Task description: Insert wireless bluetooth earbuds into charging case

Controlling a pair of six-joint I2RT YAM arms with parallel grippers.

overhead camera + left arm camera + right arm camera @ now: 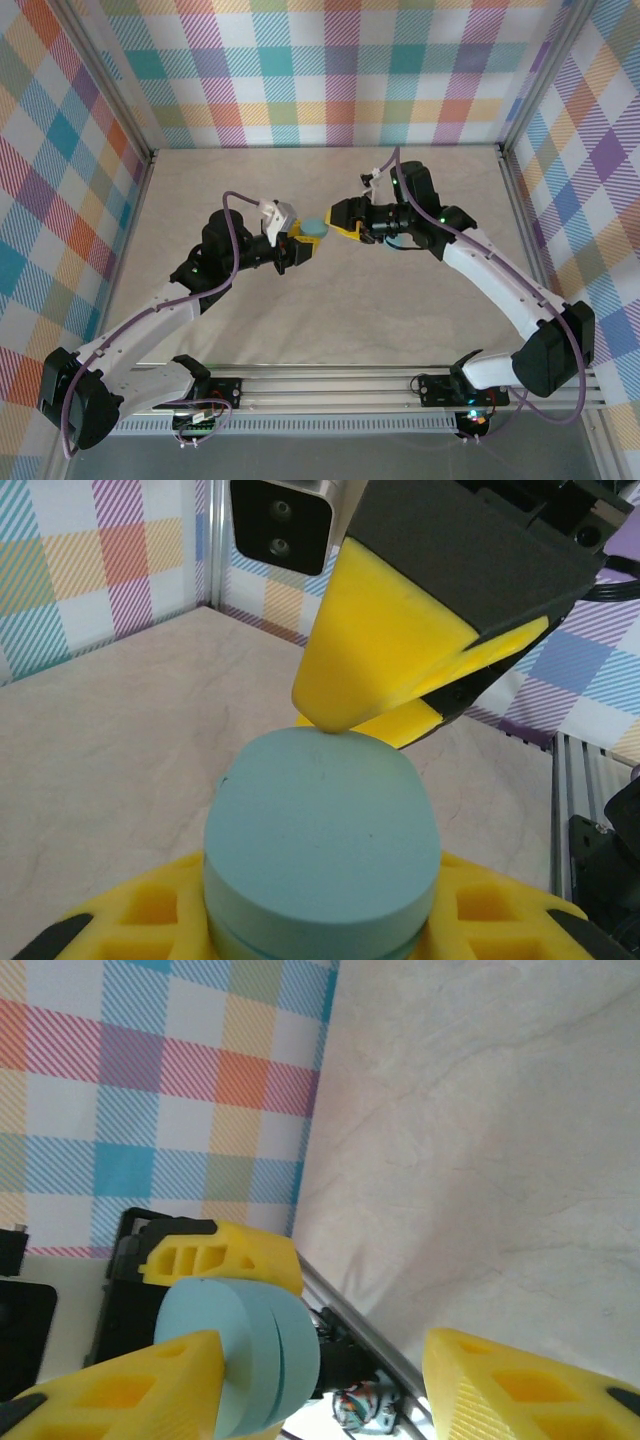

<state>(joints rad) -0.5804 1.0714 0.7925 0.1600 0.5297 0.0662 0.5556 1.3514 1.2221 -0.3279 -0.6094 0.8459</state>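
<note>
While the left gripper [300,243] pinches the one teal case [320,830] between its jaws, the right gripper [338,222] has jaws wide, one fingertip [335,680] touching the case's rim, I think, the other well clear.

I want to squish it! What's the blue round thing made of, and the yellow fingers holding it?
The teal case looks like hard matte plastic: even colour, dull sheen, thin seam. The yellow fingers seem moulded or printed plastic, with square pockets.
</note>
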